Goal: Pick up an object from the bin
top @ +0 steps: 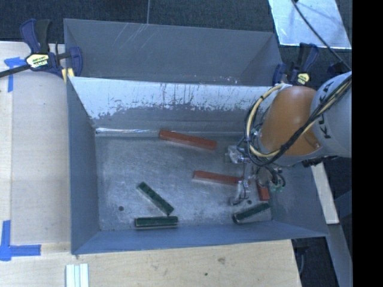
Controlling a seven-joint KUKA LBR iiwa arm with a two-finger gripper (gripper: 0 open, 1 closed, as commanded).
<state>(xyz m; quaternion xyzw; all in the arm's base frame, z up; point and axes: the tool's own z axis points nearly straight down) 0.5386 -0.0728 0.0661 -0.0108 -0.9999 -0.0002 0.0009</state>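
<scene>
My gripper [243, 190] is low at the right end of the bin floor. It sits at the right end of a flat red-brown bar [212, 177] that lies almost level. Just below it, a dark green bar [251, 213] lies against the bin's front wall. A short red piece [263, 192] shows to the gripper's right, partly hidden by cables.
A longer red-brown bar [187, 140] lies along the back of the floor. Two dark green bars lie at the front left, one slanted [155, 198] and one level [156, 222]. The arm with its orange cover overhangs the bin's right wall.
</scene>
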